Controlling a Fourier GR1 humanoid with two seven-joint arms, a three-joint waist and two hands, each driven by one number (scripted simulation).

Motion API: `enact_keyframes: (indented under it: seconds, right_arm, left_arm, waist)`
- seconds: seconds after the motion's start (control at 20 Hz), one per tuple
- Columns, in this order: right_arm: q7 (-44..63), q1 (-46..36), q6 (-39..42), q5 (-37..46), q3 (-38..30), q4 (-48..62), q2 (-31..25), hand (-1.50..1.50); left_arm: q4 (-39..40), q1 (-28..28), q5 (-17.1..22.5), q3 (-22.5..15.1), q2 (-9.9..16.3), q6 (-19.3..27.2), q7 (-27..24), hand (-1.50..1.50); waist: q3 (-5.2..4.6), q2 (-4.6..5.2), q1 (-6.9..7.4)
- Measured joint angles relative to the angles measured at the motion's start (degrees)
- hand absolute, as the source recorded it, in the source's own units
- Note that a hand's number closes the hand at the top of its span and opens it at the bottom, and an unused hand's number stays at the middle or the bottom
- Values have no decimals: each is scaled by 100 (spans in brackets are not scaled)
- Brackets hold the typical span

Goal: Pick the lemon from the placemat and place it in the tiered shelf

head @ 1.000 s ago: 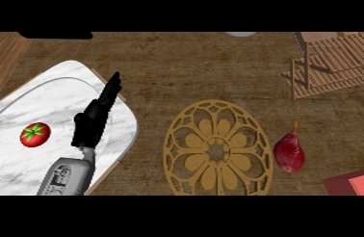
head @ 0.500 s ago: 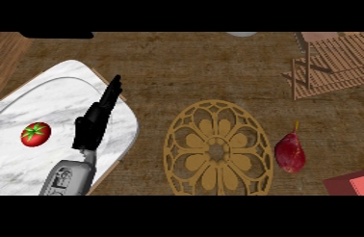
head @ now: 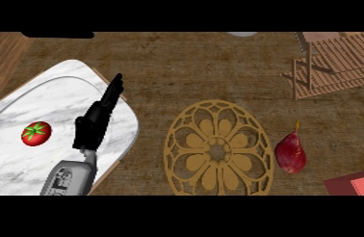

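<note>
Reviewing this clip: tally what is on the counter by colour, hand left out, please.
Red: 3 - tomato, dark red pear-shaped fruit, red block at the lower right edge
White marble: 1 - tray
Tan: 1 - openwork placemat
Brown wood: 1 - tiered shelf
Total: 6
No lemon shows on the placemat.
</note>
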Motion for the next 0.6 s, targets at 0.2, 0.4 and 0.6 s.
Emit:
enact_keyframes:
  seconds: [0.2,0.4,0.6]
  right_arm:
    - [-54,-87,-290,354,97,563,-219,-150]
    - [172,-208,-732,702,121,1125,-449,-150]
    - [60,-356,-851,748,19,1618,-550,-150]
  left_arm:
    - [20,28,0,27,-11,-9,-57,0]
    - [-15,32,33,65,35,-78,-34,0]
    - [-39,85,-41,16,-30,-34,-39,0]
  waist:
    - [-6,14,16]
    - [-1,19,31]
    - [-1,13,19]
